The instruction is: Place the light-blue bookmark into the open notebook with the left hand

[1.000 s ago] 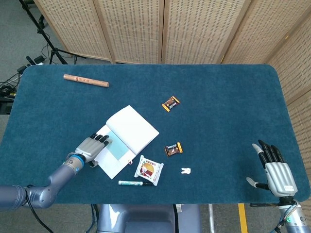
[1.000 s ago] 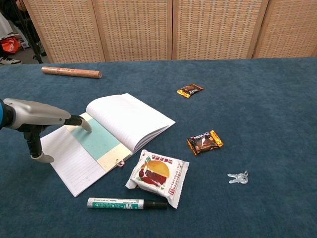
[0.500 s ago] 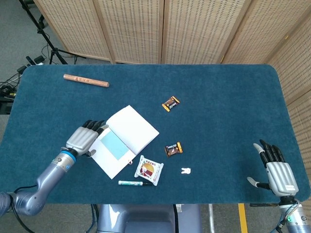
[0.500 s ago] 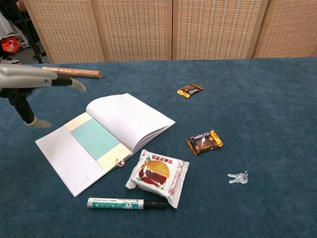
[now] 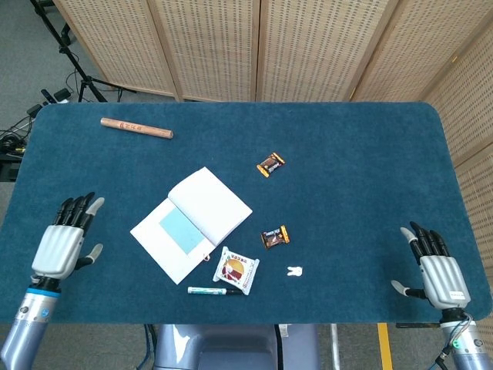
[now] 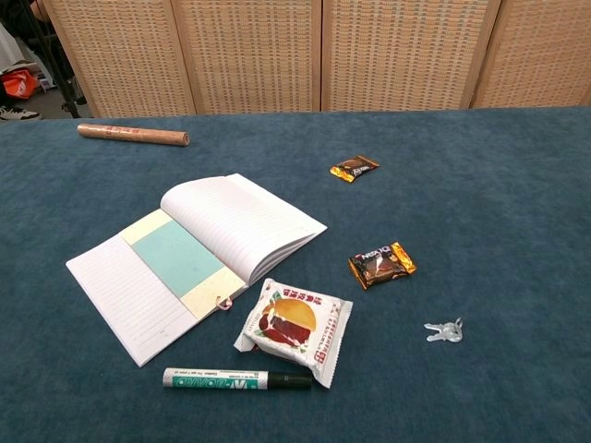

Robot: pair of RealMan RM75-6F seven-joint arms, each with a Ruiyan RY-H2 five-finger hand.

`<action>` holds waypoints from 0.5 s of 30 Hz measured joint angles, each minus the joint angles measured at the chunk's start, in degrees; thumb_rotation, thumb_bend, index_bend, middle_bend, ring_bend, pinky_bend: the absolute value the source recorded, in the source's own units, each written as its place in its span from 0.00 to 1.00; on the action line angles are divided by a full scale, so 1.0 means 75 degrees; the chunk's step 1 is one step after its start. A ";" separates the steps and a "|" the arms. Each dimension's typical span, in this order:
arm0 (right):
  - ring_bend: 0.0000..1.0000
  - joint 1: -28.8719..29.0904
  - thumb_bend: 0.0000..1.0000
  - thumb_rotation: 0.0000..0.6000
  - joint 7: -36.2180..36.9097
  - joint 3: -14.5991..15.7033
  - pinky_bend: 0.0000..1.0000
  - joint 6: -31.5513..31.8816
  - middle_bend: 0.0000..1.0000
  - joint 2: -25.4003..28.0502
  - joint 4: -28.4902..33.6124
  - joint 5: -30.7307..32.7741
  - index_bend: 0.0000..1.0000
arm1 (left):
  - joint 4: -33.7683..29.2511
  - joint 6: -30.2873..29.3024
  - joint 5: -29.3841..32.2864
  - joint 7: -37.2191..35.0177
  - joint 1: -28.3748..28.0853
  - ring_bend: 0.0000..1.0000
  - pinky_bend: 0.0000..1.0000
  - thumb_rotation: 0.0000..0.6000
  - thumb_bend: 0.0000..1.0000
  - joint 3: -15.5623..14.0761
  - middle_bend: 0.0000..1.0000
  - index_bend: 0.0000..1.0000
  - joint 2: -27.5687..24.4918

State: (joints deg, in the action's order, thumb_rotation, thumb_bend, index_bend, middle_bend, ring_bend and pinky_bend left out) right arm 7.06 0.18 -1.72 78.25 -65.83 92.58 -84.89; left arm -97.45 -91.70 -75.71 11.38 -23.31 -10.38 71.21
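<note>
The light-blue bookmark [image 5: 177, 229] [image 6: 178, 257] lies flat on the left page of the open notebook [image 5: 209, 202] [image 6: 242, 220], near its spine. My left hand [image 5: 63, 241] hovers over the table's left side, well clear of the notebook, fingers spread and holding nothing. At the front right corner my right hand [image 5: 434, 274] is open too, fingers apart. The chest view shows neither hand.
A snack packet [image 5: 235, 270] [image 6: 295, 326] and a marker pen [image 5: 213, 290] [image 6: 236, 378] lie just in front of the notebook. Two small candy wrappers [image 5: 274, 237] [image 5: 269, 164], a tiny white key charm [image 5: 293, 271] and a brown tube [image 5: 136, 128] at the far left also sit on the blue table.
My left hand has lifted off the bookmark and drawn back to the left, away from the notebook. The bookmark stays on the page. The right hand has not moved.
</note>
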 measured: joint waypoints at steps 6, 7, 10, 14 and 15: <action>0.00 0.0040 0.16 1.00 -0.0280 0.0009 0.00 -0.0075 0.00 -0.0079 0.0044 0.0029 0.00 | 0.0736 -0.0789 -0.0343 -0.0155 0.0929 0.00 0.00 1.00 0.29 -0.0030 0.00 0.00 0.0252; 0.00 0.0047 0.16 1.00 -0.0316 0.0010 0.00 -0.0084 0.00 -0.0093 0.0055 0.0035 0.00 | 0.0798 -0.0833 -0.0363 -0.0167 0.1035 0.00 0.00 1.00 0.29 -0.0014 0.00 0.00 0.0277; 0.00 0.0065 0.16 1.00 -0.0370 -0.0001 0.00 -0.0090 0.00 -0.0123 0.0074 0.0045 0.00 | 0.0950 -0.0896 -0.0472 -0.0279 0.1223 0.00 0.00 1.00 0.29 0.0067 0.00 0.00 0.0287; 0.00 0.0102 0.16 1.00 -0.0429 -0.0004 0.00 -0.0153 0.00 -0.0152 0.0084 0.0066 0.00 | 0.1042 -0.0842 -0.0518 -0.0491 0.1416 0.00 0.00 1.00 0.29 0.0295 0.00 0.00 0.0237; 0.00 0.0109 0.16 1.00 -0.0447 0.0003 0.00 -0.0166 0.00 -0.0157 0.0087 0.0058 0.00 | 0.1053 -0.0819 -0.0533 -0.0481 0.1453 0.00 0.00 1.00 0.29 0.0338 0.00 0.00 0.0235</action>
State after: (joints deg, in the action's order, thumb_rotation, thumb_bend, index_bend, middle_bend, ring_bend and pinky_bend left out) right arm 7.88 -3.17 -1.70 77.01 -67.01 93.23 -84.46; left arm -89.55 -97.85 -79.71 7.77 -12.42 -7.85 72.97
